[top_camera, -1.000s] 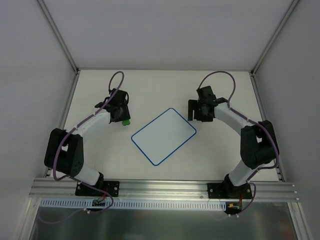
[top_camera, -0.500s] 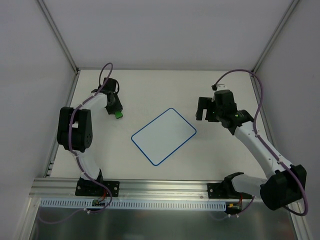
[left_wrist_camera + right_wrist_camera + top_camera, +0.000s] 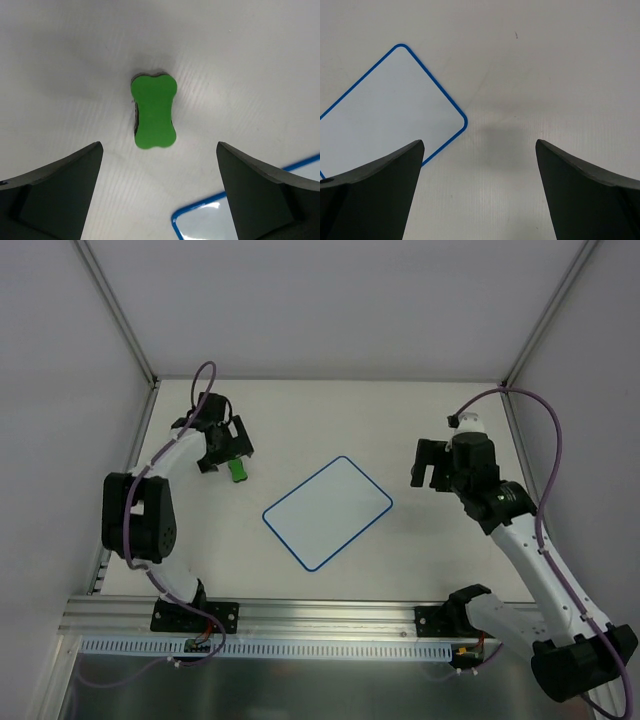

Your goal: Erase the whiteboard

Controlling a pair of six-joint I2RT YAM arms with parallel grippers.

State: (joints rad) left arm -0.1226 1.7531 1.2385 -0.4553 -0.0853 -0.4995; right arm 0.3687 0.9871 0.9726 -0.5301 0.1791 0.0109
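I see the small blue-rimmed white whiteboard [image 3: 327,512] lying blank mid-worktop [image 3: 330,415], long axis near-left to far-right, between my left gripper [image 3: 226,450] and right gripper [image 3: 428,465], both spread wide and empty, with the bone-shaped green eraser block [image 3: 154,111] lengthwise just ahead of the left one.

Counts: one whiteboard [image 3: 327,512], one green eraser [image 3: 238,470], one table [image 3: 330,410]. Two arms, left arm [image 3: 135,520] and right arm [image 3: 530,550]. Two grippers, left gripper [image 3: 226,455] and right gripper [image 3: 428,465], two fingers each. Two purple cables, one per arm. One aluminium rail [image 3: 330,615] at the near edge.
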